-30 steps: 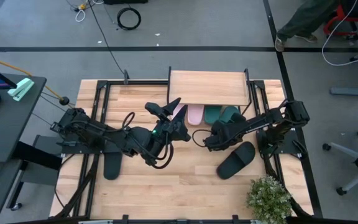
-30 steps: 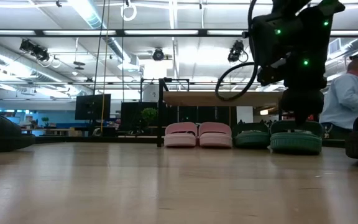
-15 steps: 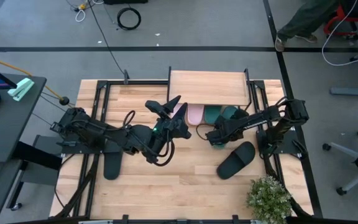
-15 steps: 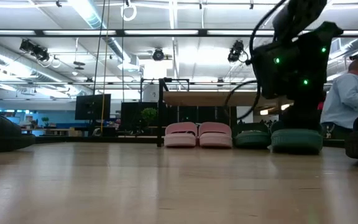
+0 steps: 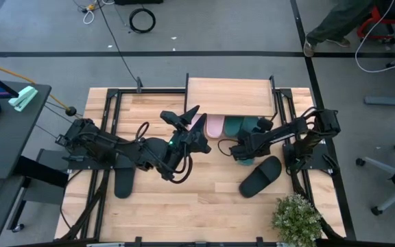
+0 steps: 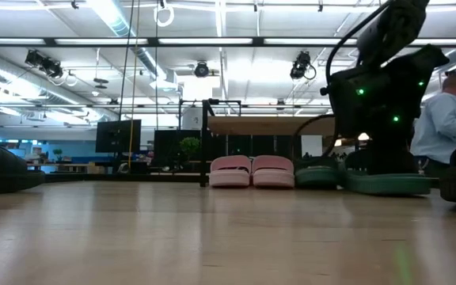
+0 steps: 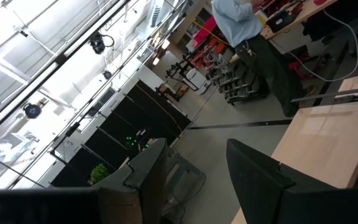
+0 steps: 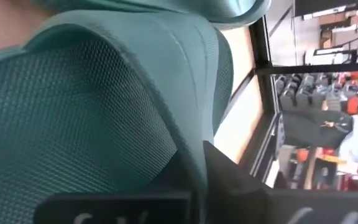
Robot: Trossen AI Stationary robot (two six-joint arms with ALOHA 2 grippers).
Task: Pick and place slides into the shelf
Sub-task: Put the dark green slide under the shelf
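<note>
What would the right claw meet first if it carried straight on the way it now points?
Probably nothing new: the right claw already presses on the teal slide. Beyond lies the shelf, though depth is unclear.

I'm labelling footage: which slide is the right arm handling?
Find the shelf at the table's far edge. Four slides sit at its front; take the rightmost, a teal slide under the right tool. Its teal twin sits untouched beside it.

Two dark fingers (image 7: 257, 180) of the left gripper (image 7: 197, 180) rise at six o'clock, a clear gap between them. A pale wooden surface (image 7: 328, 134) lies at four o'clock. A person (image 7: 247, 31) in a light blue shirt stands at one o'clock.
</note>
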